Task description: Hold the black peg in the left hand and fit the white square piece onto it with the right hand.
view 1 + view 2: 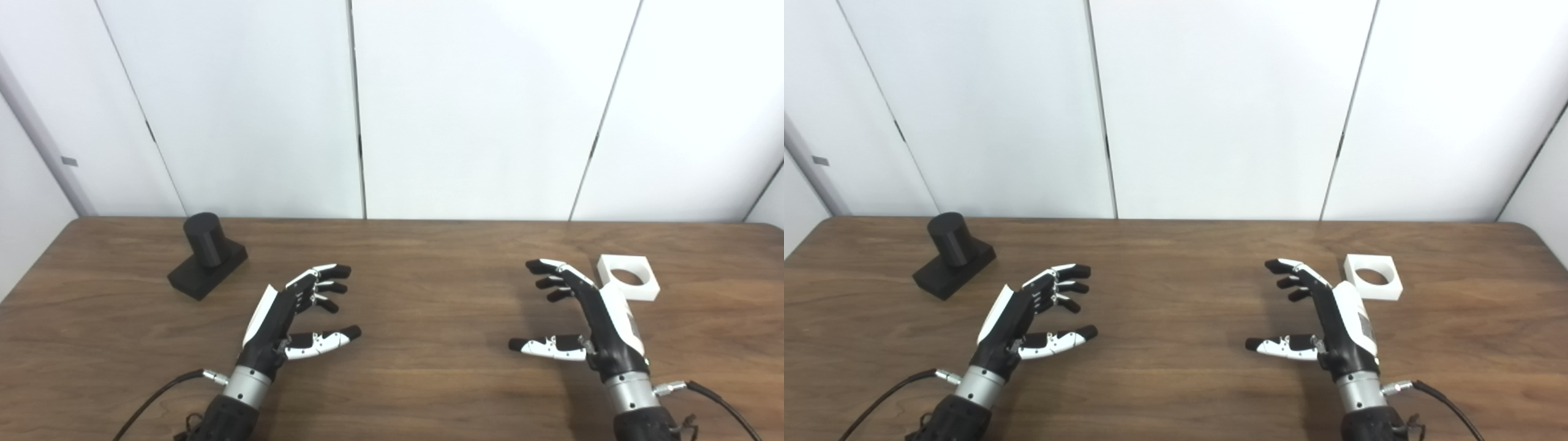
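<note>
White wall panels with dark seams stand behind a brown wood-grain table that fills the lower half of both views

Far left, near the table's back edge, sits the black cylindrical peg on its black rectangular base, upright and untouched, with its base turned at an angle to the table edge. To its right and nearer the robot, well apart from it, the left hand hovers low over the wood with fingers spread and thumb out, holding nothing. Across a wide bare stretch of table the right hand mirrors it, likewise spread and empty. Just behind and to the right of that hand lies the white square plastic piece with a round hole, flat on the table; whether the hand's back touches it cannot be told

Neither grasp has begun, so the risks lie ahead. The peg is short on a broad, flat base: a sideways brush from the left hand could skid it toward the edge. The white square piece lies flat and low, so fingers may struggle to get under it and could push it away toward the right edge instead. A grip that covers the hole would block the fit, and a tilted piece would likely jam on the peg's top rim
</note>
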`<control>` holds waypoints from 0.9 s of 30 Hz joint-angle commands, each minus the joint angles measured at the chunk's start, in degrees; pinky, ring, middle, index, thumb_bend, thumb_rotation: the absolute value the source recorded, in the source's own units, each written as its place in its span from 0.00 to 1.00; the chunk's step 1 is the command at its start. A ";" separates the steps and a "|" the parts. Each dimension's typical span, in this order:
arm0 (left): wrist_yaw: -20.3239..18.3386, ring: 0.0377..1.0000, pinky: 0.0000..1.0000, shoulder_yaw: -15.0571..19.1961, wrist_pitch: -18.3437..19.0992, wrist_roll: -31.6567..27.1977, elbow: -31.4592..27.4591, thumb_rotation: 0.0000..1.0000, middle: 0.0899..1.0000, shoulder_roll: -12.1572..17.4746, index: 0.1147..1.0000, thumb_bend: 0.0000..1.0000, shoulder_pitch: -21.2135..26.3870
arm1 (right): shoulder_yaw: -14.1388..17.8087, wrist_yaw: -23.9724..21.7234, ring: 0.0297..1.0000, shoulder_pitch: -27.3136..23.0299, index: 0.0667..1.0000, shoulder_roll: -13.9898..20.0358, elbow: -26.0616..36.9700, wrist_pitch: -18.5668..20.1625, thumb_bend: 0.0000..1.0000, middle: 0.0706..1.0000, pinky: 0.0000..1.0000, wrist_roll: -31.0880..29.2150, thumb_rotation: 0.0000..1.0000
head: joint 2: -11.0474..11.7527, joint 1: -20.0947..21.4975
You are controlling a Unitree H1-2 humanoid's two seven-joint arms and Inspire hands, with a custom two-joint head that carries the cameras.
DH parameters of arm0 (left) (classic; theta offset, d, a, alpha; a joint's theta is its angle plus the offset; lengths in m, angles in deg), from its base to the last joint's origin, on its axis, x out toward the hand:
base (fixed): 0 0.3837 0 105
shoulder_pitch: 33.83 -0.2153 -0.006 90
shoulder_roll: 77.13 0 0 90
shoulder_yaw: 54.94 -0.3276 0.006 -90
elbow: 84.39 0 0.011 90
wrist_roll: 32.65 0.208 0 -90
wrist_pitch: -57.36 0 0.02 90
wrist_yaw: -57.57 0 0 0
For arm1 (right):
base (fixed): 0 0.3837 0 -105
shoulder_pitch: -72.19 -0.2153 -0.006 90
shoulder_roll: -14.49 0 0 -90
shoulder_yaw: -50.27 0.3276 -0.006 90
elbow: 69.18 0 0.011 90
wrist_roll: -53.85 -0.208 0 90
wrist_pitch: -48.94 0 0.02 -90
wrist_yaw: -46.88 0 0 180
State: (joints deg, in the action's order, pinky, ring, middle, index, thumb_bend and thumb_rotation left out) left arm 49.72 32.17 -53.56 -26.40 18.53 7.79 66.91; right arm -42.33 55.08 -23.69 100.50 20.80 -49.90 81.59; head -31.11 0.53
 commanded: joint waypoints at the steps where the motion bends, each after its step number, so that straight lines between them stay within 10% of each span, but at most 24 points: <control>1: 0.41 0.72 0.60 0.15 -1.73 -0.06 -1.30 0.06 0.78 0.71 0.73 0.73 1.45 | 0.27 0.58 0.68 -1.43 0.72 0.56 1.87 -1.64 0.65 0.73 0.59 -0.29 0.02 | -0.01 0.03; 12: 0.01 0.72 0.59 0.15 -2.18 -0.72 -0.78 0.04 0.77 0.77 0.72 0.73 1.58 | 0.24 0.52 0.68 -1.42 0.72 0.52 1.78 -1.60 0.64 0.74 0.58 -0.39 0.05 | 0.25 -0.38; 27: 2.09 0.74 0.59 -1.58 -0.39 2.91 -0.37 0.10 0.77 -2.35 0.72 0.74 1.46 | 2.16 -1.30 0.70 -0.58 0.72 2.66 2.29 -1.62 0.65 0.74 0.59 -4.08 0.00 | 3.56 -16.45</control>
State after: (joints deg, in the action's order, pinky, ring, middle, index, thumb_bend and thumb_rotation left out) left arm 50.53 30.84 -52.69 -23.98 18.35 6.13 67.03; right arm -40.55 53.51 -23.01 102.35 20.81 -49.88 78.20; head -27.51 -15.90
